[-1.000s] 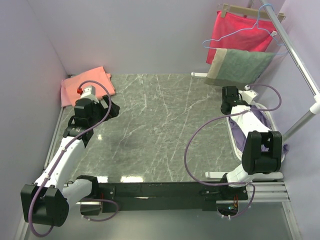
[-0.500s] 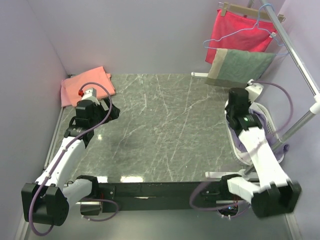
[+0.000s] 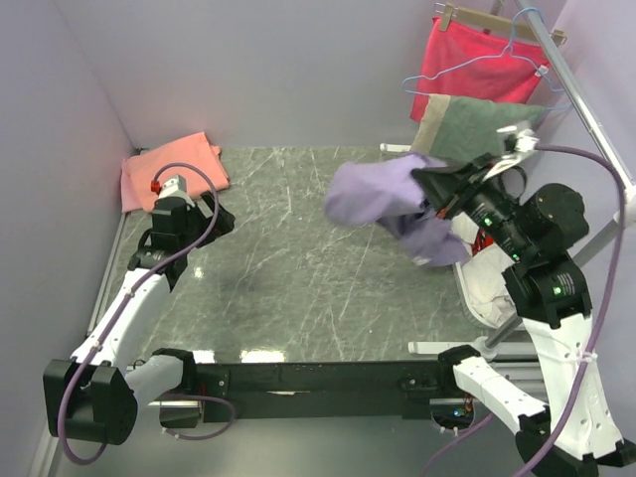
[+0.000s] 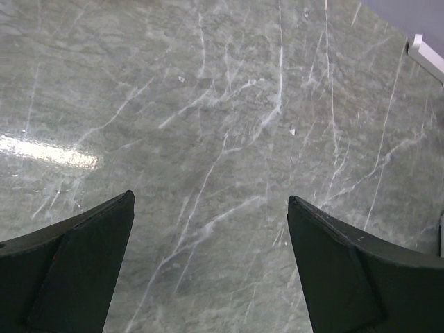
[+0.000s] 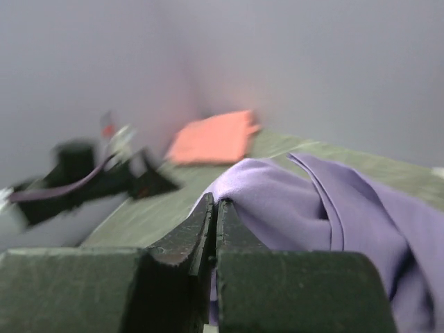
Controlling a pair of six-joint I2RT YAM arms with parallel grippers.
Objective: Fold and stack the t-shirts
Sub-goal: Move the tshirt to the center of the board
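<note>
Right gripper (image 3: 431, 202): jaws pressed together, pinching the lavender t-shirt (image 3: 373, 191), which hangs bunched in the air above the right half of the table (image 3: 298, 258). Left gripper (image 4: 209, 201): jaws spread, empty, near the salmon t-shirt (image 3: 169, 167) (folded, far-left corner).

Step, as judged: bring the lavender shirt to centre. Lower slowly so it lies flat, not heaped.

Count: two t-shirts, one red cloth (image 3: 467, 60), one grey-green towel (image 3: 477, 134).

No text legible in any view, lavender t-shirt (image 3: 378, 194) plain, marble surface (image 3: 288, 268) unmarked, no labels, brands, numbers readable
</note>
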